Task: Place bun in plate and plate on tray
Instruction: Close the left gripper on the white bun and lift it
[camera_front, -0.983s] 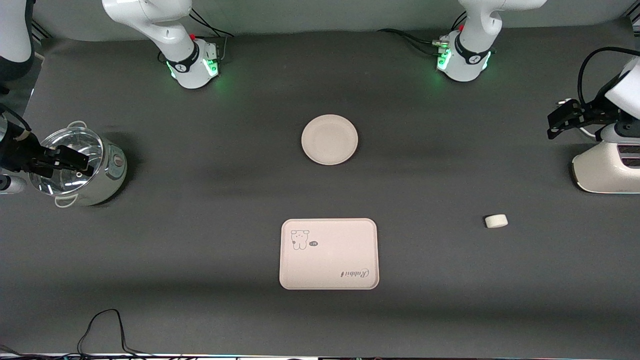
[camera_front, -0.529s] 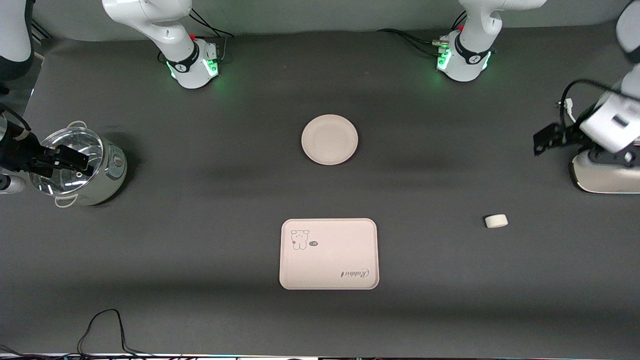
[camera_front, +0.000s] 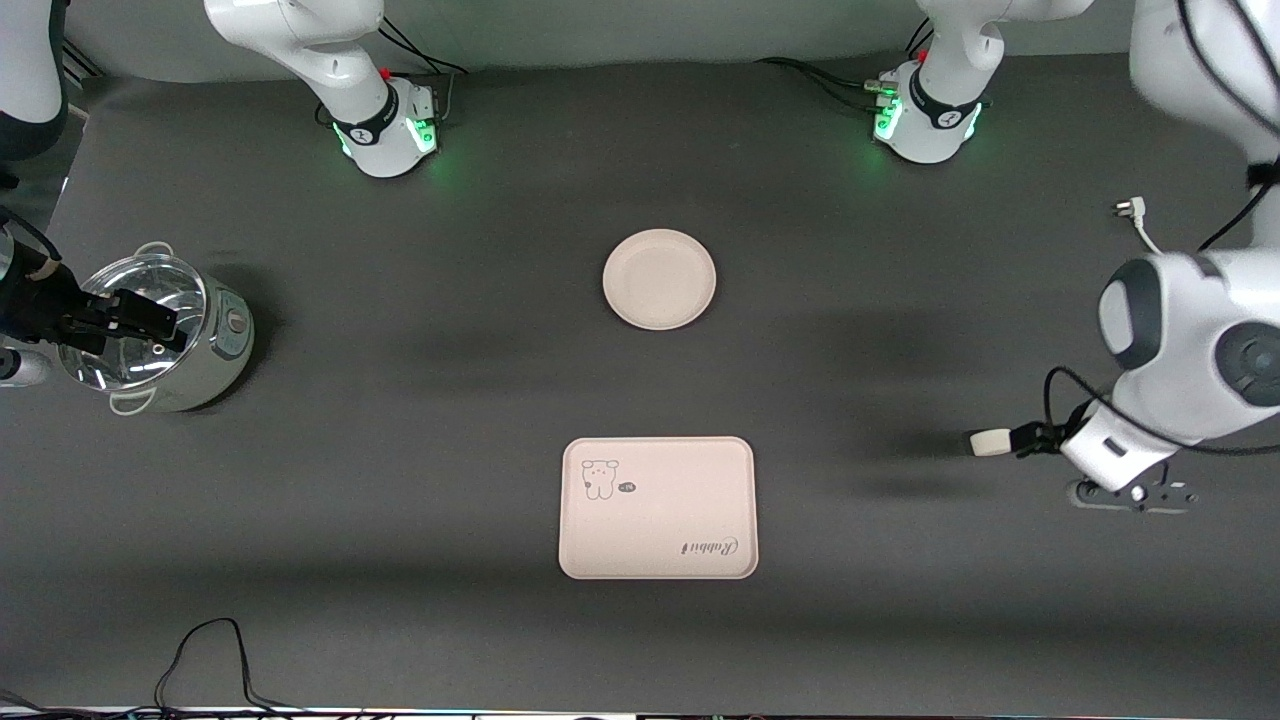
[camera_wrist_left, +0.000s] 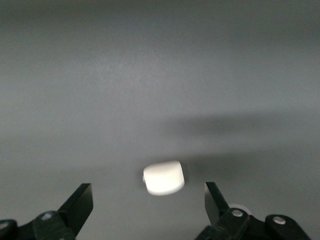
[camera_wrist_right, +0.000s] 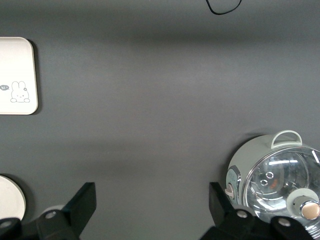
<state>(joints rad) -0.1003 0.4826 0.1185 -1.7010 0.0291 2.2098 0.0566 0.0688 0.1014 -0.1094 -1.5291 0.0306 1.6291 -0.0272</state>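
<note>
Right gripper waits over the pot at the right arm's end, fingers spread wide w/ nothing between. Plate sits mid-table, bare; tray lies nearer the front camera than the plate, well apart. Bun rests on the table toward the left arm's end. Left gripper is coming down toward the bun, still well above it, fingers apart, not touching.

The bun is plain white. The plate is cream-beige, unmarked. The tray is cream-pink with a small cartoon animal print and dark cursive lettering. The counter is dark grey. The pot is pale green-grey with a clear lid.
</note>
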